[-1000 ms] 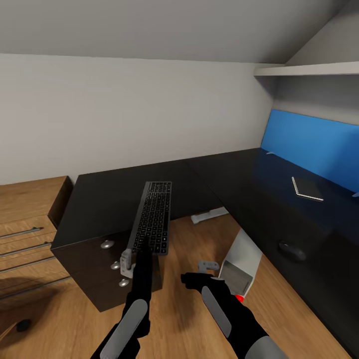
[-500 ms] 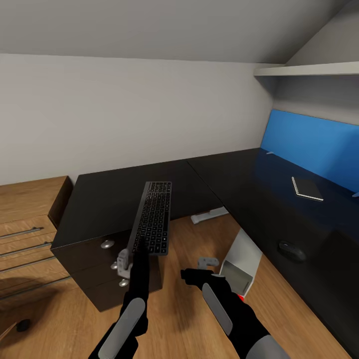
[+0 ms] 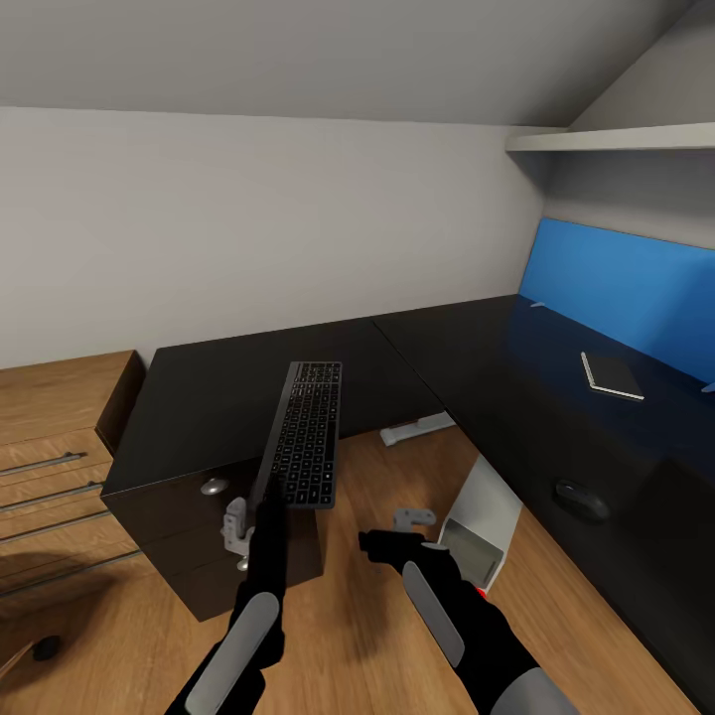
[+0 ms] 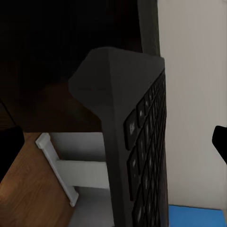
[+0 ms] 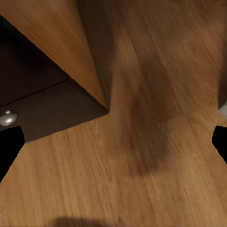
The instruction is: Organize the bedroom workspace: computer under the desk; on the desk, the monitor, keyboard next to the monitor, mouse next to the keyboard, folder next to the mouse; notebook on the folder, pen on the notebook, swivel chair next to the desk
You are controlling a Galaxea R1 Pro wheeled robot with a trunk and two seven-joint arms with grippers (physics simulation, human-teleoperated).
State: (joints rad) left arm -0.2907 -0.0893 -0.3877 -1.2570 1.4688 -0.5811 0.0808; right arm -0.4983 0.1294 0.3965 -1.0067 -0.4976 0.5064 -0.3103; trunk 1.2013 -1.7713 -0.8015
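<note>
The keyboard [image 3: 306, 432], dark grey with black keys, lies lengthwise on the near wing of the black desk [image 3: 209, 387], its near end past the desk's front edge. My left gripper [image 3: 270, 501] is at that near end. In the left wrist view the keyboard [image 4: 142, 137] runs edge-on between the fingertips [image 4: 9, 149], which stand wide apart, so the gripper [image 4: 113, 146] is open. My right gripper [image 3: 380, 544] hangs open over the wood floor. The notebook [image 3: 613, 375] and the mouse [image 3: 582, 500] lie on the desk's right wing. The computer [image 3: 484, 521] leans under it.
A blue back panel [image 3: 626, 288] lines the desk's right wing, with a white shelf [image 3: 606, 139] above. A dark drawer unit with round knobs [image 3: 214, 487] stands under the near wing. A wooden dresser [image 3: 55, 437] stands at the left. A white desk foot [image 3: 417, 429] rests on the floor.
My left arm has shifted a little to the left and lower at the keyboard's near end. The keyboard and my right arm have hardly moved.
</note>
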